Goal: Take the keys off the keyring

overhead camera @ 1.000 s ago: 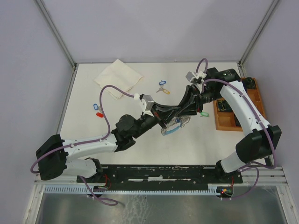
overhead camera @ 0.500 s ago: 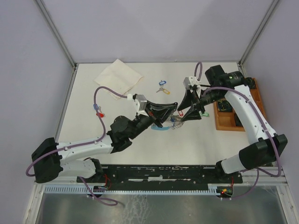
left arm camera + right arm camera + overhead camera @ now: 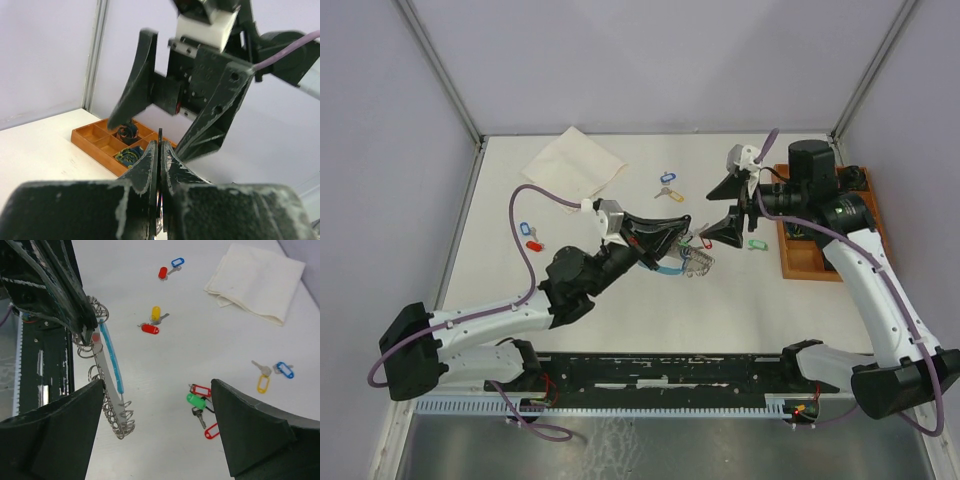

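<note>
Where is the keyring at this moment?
In the top view the keyring is held mid-table by the shut left gripper, just left of the open right gripper.

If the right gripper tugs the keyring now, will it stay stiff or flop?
Probably partly floppy: the keyring hangs from the shut left gripper, band nearly straight, wire loops sagging below. Likely light: one pinch carries it. The loops may snag when tugged.

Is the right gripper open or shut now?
Open. The right gripper has its fingers far apart in its wrist view, with the table and loose keys visible between them; it holds nothing.
</note>
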Tool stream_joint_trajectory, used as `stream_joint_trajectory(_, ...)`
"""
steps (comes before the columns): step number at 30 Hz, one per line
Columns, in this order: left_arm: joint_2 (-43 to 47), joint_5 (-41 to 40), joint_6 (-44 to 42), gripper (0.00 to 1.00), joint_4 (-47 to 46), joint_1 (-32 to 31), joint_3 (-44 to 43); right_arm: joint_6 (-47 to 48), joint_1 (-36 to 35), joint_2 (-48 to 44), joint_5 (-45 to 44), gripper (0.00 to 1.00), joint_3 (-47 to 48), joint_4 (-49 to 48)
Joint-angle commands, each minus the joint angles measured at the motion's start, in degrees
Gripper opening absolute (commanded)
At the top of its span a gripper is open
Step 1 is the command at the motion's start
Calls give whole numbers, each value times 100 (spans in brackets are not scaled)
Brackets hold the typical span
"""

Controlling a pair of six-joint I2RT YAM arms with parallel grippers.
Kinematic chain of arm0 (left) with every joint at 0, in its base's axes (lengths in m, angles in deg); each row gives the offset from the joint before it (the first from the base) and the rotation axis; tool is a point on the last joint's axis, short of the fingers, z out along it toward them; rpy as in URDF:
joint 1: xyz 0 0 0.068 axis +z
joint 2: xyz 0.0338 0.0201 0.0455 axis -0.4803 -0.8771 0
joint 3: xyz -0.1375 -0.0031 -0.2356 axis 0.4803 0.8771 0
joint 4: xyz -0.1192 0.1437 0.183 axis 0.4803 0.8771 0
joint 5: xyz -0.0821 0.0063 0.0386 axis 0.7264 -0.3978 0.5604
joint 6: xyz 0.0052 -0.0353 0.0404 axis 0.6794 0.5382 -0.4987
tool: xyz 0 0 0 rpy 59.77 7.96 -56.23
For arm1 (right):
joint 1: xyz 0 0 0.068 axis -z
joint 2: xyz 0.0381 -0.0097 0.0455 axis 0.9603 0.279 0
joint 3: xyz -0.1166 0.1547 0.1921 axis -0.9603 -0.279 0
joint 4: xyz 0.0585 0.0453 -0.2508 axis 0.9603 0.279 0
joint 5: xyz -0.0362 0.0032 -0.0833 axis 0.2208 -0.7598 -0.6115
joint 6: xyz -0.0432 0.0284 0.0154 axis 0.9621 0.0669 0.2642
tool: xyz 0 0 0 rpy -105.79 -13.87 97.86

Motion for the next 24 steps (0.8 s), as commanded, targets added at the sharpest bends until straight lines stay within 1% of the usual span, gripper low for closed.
stream_joint_trajectory(1, 231, 184, -123, 3, -477, 177, 44, -1692, 6, -110, 563, 91, -712, -1587)
stream_joint_trajectory(3, 226, 271, -56, 3, -542, 255, 75, -2126, -17, -87, 845, 81, -827, -1833)
stream_joint_trajectory(7, 132, 494, 99, 3, -719, 414, 77, -3040, -117, -126, 1189, 73, -1112, -2625)
stream_joint_trajectory(10, 69, 623, 139, 3, -763, 443, 36, -4041, -192, -83, 1213, 70, -1354, -3737)
stream_joint_trajectory(12, 52, 663, 139, 3, -768, 443, 23, -4512, -301, -33, 1209, 69, -1472, -4134)
stream_joint_trajectory(18, 108, 710, 122, 3, -744, 457, 8, -4555, -647, 45, 1180, 64, -1500, -4143)
stream_joint_trajectory(24, 166, 713, 138, 3, -715, 452, 28, -4738, -764, 43, 1251, 57, -1556, -4348)
